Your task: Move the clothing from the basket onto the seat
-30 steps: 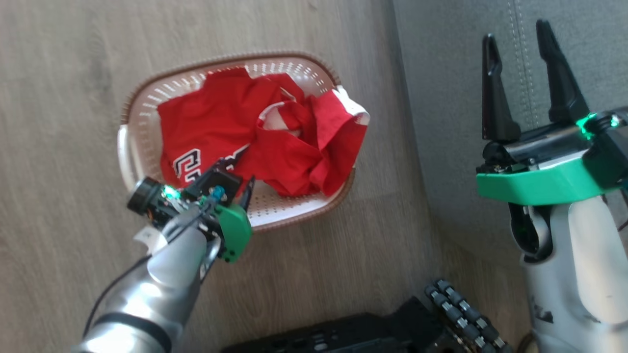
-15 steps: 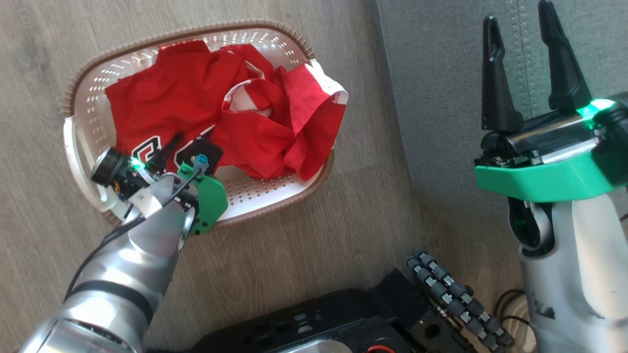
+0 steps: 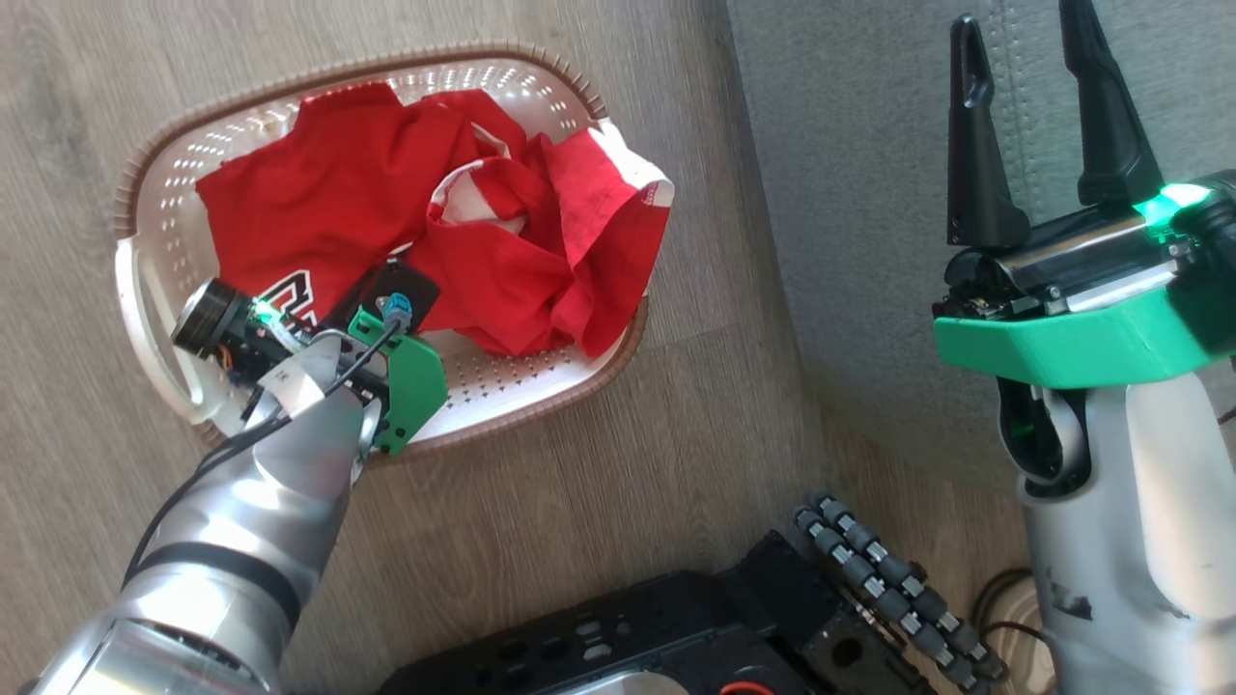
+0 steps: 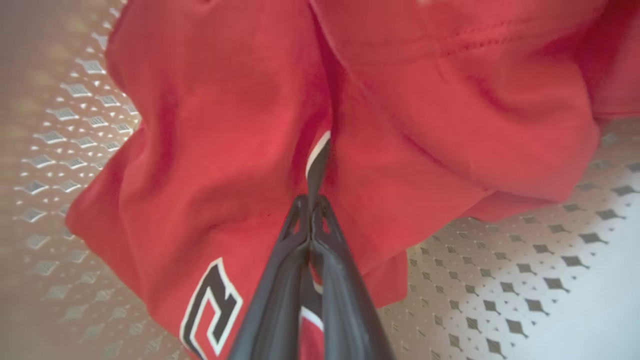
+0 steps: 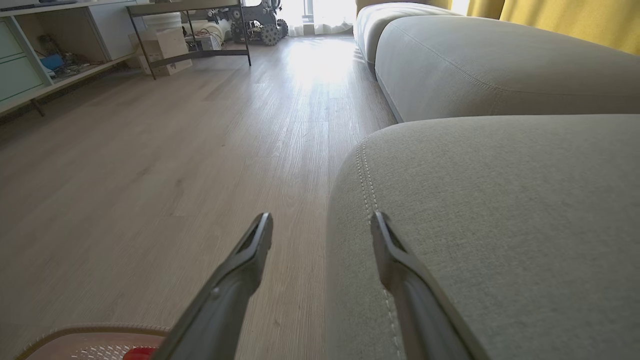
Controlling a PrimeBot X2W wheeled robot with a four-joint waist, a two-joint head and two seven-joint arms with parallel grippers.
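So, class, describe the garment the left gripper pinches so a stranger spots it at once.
Beside the grey sofa, a pinkish-brown basket sits on the floor. In its left half lies the lettered garment, pinched by the left gripper. Unlike its crumpled red neighbour, it bears black, white-edged characters.

I am wearing a glossy silver metal shell with a black band on my left forearm (image 3: pixel 261 502), and a thin black cable (image 3: pixel 370 352) is running to a small blue plug (image 3: pixel 397 311) beside a green plastic bracket (image 3: pixel 417 381). My right gripper (image 3: pixel 1019 19) is showing two long black tapered fingers (image 3: pixel 975 174), a chrome bar (image 3: pixel 1072 256), a glowing green light (image 3: pixel 1164 203) and a scuffed pale grey forearm casing (image 3: pixel 1130 521).
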